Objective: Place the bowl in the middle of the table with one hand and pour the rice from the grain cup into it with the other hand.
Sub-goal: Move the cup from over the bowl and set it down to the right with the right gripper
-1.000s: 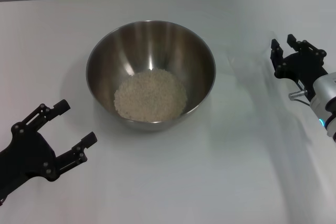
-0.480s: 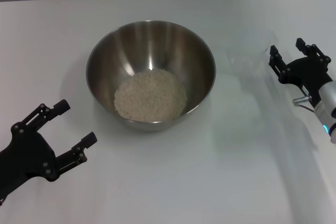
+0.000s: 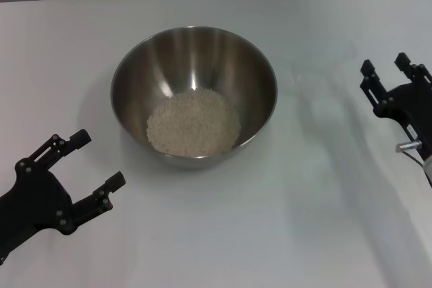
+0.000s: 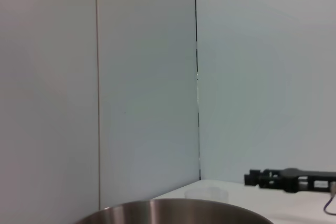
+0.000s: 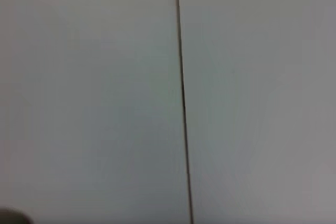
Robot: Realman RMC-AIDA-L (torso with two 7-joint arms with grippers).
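Both grippers are off the objects. Left gripper (image 3: 75, 179) sits low at the robot's near left, its two black fingers spread apart and holding nothing. Right gripper (image 3: 393, 80) is at the far right edge, fingers also parted and empty, pointing away from the robot.

Between them stands the bowl (image 3: 194, 96), a deep round stainless-steel mixing bowl with a thin rim and a brushed, shiny inside. It lies ahead of and to the right of the left gripper, near it but not touching, and well apart to the left of the right gripper. The left gripper is the nearer of the two. A round bowl has no long axis, so approach direction matters little.

Inside the bowl, the rice (image 3: 194, 123) forms a pale, grainy, flattish heap on the bottom, leaning toward the near wall.

The grain cup (image 3: 316, 75) is very hard to make out: a faint translucent shape just to the left of the right gripper, between it and the bowl. In the left wrist view a dim clear cup (image 4: 206, 193) shows beyond the bowl's rim (image 4: 173, 211), near the right gripper's dark fingers (image 4: 275, 178). It seems upright, though I cannot be sure.

The table (image 3: 283, 234) is plain, white, smooth and flat.

Judging by the rice in the bowl and both grippers free, the pouring looks done.
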